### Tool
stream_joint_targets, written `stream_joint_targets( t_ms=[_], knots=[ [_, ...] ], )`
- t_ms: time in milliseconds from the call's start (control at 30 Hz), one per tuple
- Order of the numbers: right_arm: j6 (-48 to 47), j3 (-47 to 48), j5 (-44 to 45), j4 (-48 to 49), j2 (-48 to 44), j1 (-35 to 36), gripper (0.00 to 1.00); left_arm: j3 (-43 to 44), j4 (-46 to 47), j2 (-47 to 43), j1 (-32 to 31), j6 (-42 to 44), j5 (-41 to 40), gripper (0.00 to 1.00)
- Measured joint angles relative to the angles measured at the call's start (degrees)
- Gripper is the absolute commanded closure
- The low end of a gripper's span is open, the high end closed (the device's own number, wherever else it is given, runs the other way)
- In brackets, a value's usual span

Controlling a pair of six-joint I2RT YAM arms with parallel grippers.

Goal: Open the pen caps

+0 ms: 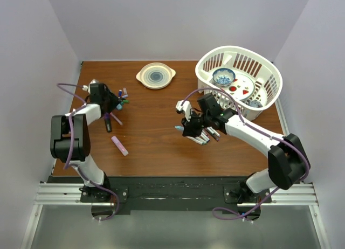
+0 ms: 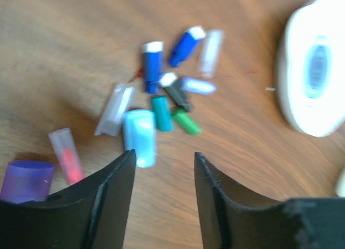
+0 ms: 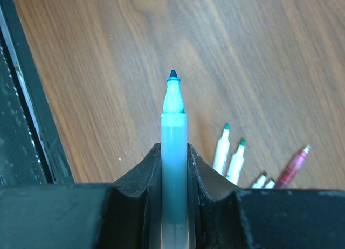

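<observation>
Black fingers of the right gripper (image 3: 174, 152) pinch a pale teal pen (image 3: 173, 125) by its barrel, with the bare tip pointing out over the table (image 3: 108, 55) and no cap on it. Just to its right, other uncapped pens (image 3: 229, 152) lie in a loose row. The left gripper (image 2: 164, 157) stands spread with nothing between its fingers. On the wood just ahead of one finger, not gripped, lies a light-blue cap (image 2: 140, 137), at the near edge of the pen caps (image 2: 170, 92) heaped there (blue, green, teal, black and clear among them). By my reading this pen is done and wants laying down. Lower it beside the row with the barrel flat before letting go, so it does not roll. Lift the left arm straight up, so the heap is not scattered.
</observation>
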Motion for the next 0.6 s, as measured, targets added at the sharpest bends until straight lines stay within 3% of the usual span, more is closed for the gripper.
stream_joint_targets(
  t_ms=[267,467,600],
  knots=[
    [-3.2,0.8,6.1,-4.0,-0.8,-5.5,1.00,-1.0,0.4,-16.2,0.0,7.5,4.1,0.20],
    [-3.6,2.3,10.7,-7.0,0.3,-15.1,1.00,-7.4,-0.3,-34.9,0.0,14.4,5.0,0.17],
    [-3.5,2.6,13.6,-8.1,2.6,-17.0,1.00,-11.3,-3.1,-43.3,0.0,19.4,4.9,0.16]
  ],
)
